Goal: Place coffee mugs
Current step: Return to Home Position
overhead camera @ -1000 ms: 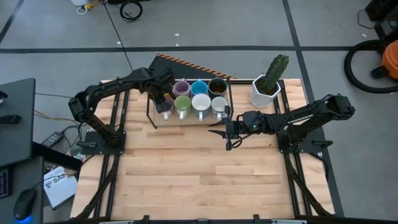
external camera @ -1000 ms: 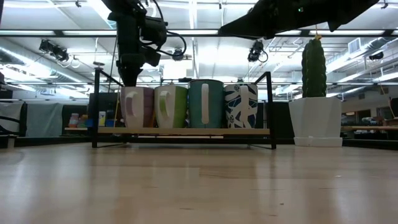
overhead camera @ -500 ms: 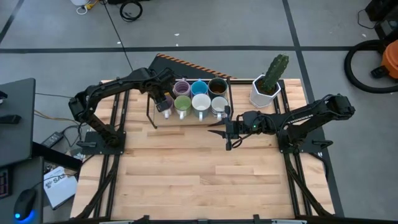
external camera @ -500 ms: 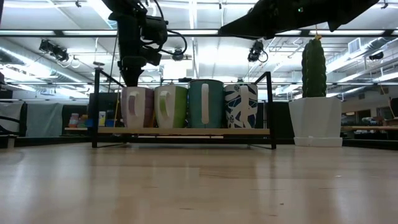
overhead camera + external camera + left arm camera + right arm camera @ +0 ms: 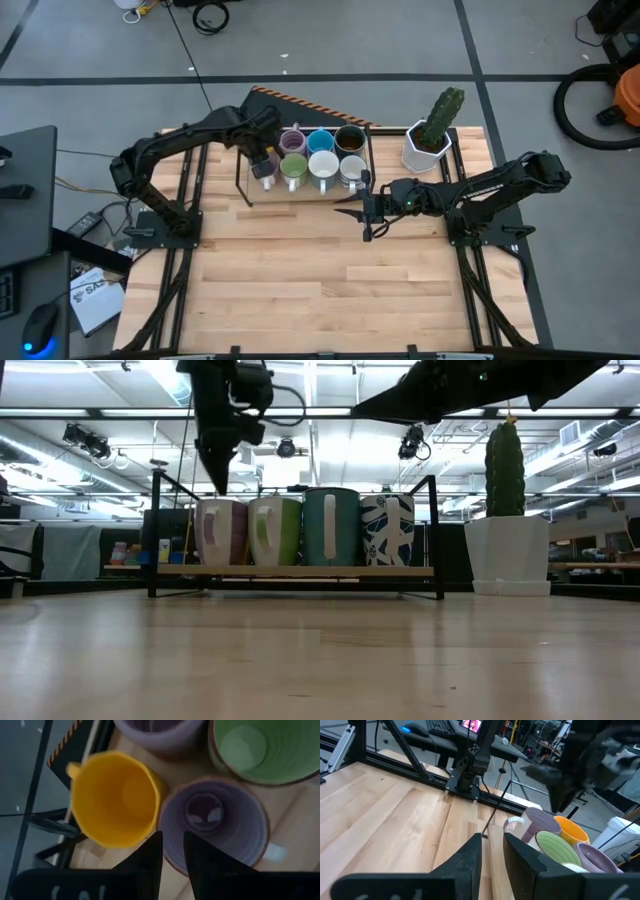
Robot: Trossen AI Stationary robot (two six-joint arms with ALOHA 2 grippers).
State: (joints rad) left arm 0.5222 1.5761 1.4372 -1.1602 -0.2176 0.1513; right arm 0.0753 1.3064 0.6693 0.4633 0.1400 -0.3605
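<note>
Over the near part of the surface [image 5: 300, 280], just in front of the shelf [image 5: 300, 571], the right pincer [image 5: 493, 837] hovers with its tips nearly pressed together, pinching nothing. On the shelf the coffee mugs [image 5: 322, 165] stand packed rim to rim in two rows. The left pincer [image 5: 173, 836] hangs just above the shelf's left end, over the rims of a purple mug [image 5: 215, 820] and the orange mug [image 5: 112, 795], likewise almost pressed together and empty. Beyond the shelf's right end sits the cactus pot [image 5: 425, 150]. The risk, as I judge it: if the left arm pulls sideways before lifting, a finger could clip a rim, tipping that mug or shoving its tight-packed neighbours off the shelf.
</note>
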